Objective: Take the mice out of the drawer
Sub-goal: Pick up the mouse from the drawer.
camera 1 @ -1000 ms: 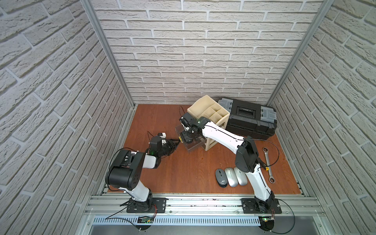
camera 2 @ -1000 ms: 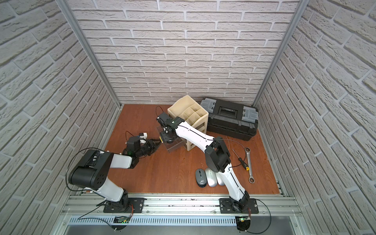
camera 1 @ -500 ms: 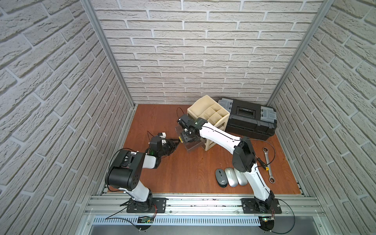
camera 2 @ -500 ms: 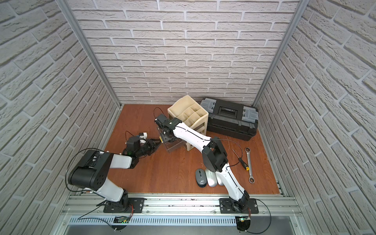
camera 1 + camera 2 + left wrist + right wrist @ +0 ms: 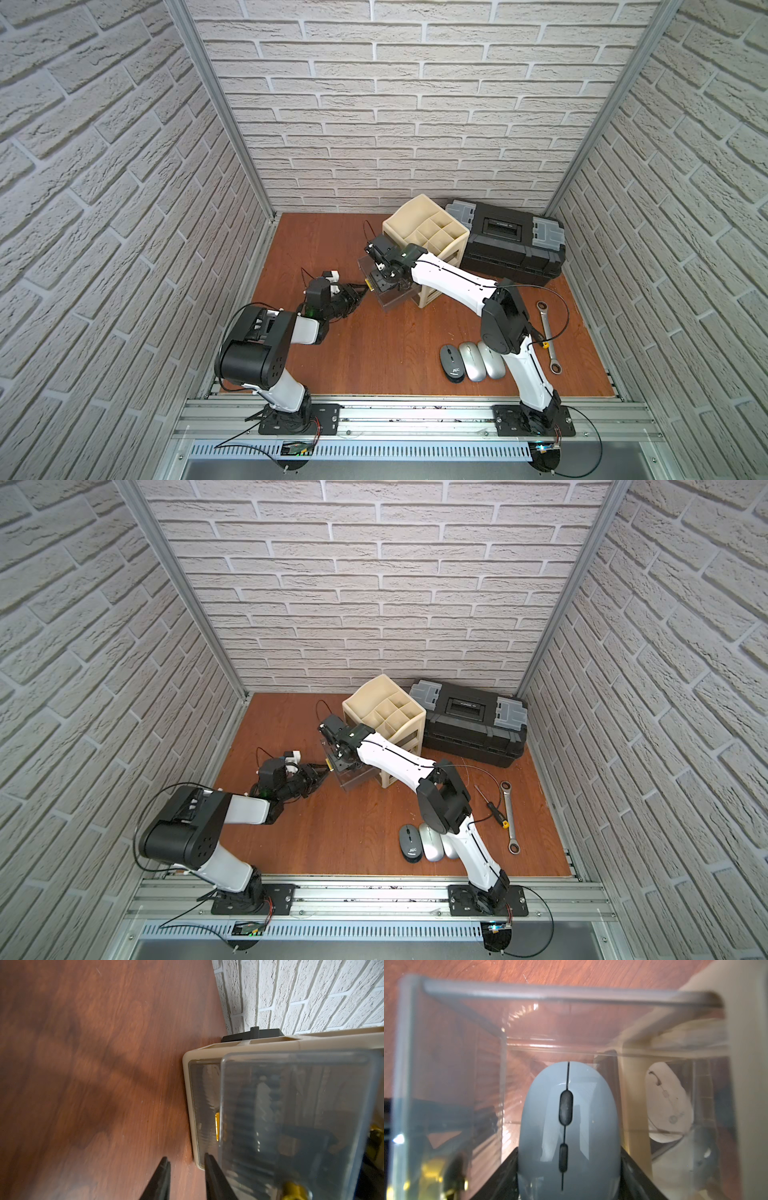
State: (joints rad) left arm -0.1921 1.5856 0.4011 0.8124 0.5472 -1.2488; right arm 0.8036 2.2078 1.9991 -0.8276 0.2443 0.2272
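1. Reaching down into the pulled-out clear drawer [image 5: 550, 994], the right gripper [image 5: 569, 1153] has a grey mouse [image 5: 566, 1118] between its fingers. The jaws stand fairly wide and press on both flanks of the shell, so it looks gripped.
2. The left gripper [image 5: 187, 1158] is empty, with its jaws narrowly apart. It sits low over the desk [image 5: 374, 353], just beside the drawer's front, and I cannot tell if it touches.
3. The drawer belongs to a beige cabinet [image 5: 399, 224] toward the back edge of the desk, next to a black toolbox [image 5: 511, 245].
4. Already out, near the front edge toward the right corner, lie a dark mouse [image 5: 452, 363], a silver mouse [image 5: 471, 361] and a second silver mouse [image 5: 490, 361], side by side and touching. A wrench [image 5: 547, 336] lies apart from them and is not wanted.
5. A white mouse [image 5: 666, 1103] shows through the clear plastic, lower in the cabinet, though I cannot tell which drawer holds it.
6. Handling, as a judgement:
   - The grey mouse should be light and stiff.
   - Its shell is glossy and rounded, so it may slip or squirt out under a hard squeeze.
7. Best hold, as a judgement:
   - Grip across the flanks at the widest part.
   - Keep the fingers low on the sides and clear of the wheel.
   - Squeeze moderately.
8. The drawer walls stand close, so a straight lift before any sideways move seems safest.
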